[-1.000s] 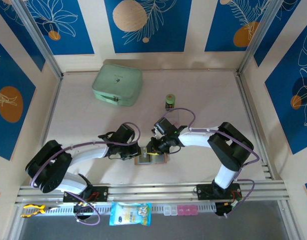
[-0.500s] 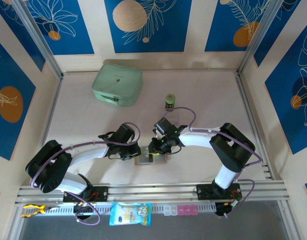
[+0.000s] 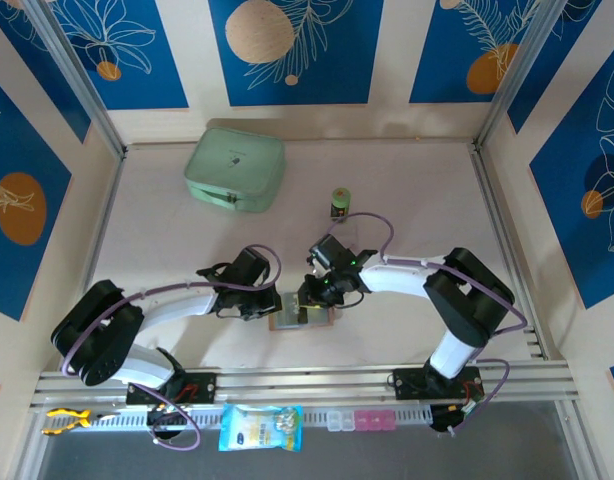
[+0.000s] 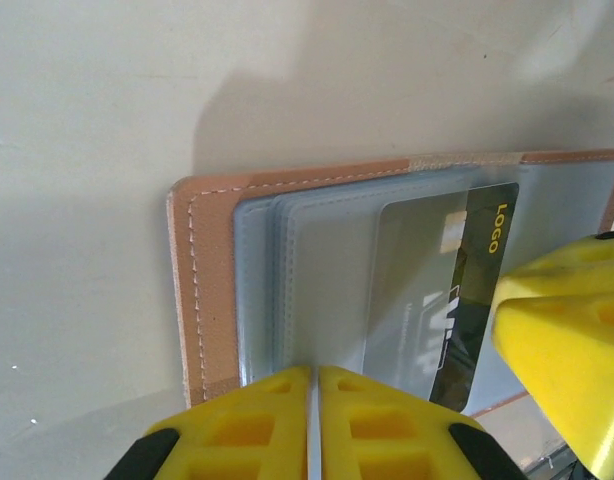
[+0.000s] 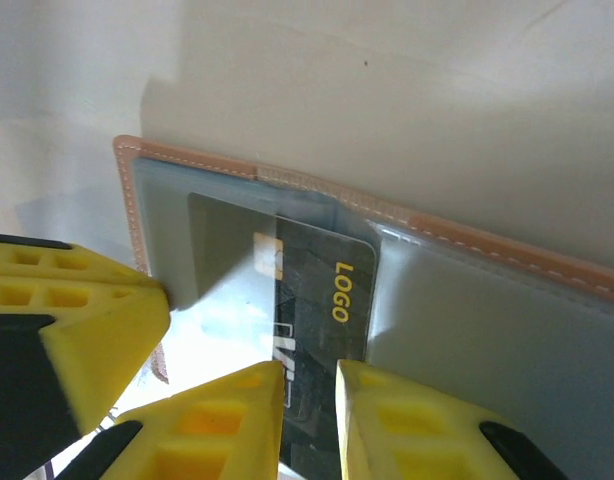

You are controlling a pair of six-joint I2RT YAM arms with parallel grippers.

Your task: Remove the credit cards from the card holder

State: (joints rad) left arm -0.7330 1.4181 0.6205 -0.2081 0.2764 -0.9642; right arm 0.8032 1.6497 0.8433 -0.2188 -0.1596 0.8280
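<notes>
The card holder (image 3: 305, 320) lies open and flat on the table between both grippers. Its pinkish-brown border (image 4: 202, 290) (image 5: 507, 252) frames pale grey-blue sleeves. One dark credit card (image 4: 457, 290) (image 5: 322, 290) with a yellow "LOGO" sticks partway out of a sleeve. My left gripper (image 3: 279, 303) (image 4: 315, 375) is shut on the edge of a thin inner sleeve. My right gripper (image 3: 307, 298) (image 5: 309, 370) has its tips over the card's face, a narrow gap apart, with the card showing through the gap. One right finger (image 4: 572, 340) covers the card's end.
A mint-green case (image 3: 235, 170) sits at the back left and a small green-and-black cylinder (image 3: 340, 203) behind the right gripper. A metal rail (image 3: 307, 380) runs along the near edge, with a blue packet (image 3: 260, 427) in front of it.
The right arm has shifted slightly at the card holder. The left gripper stays put, still shut on the sleeve.
</notes>
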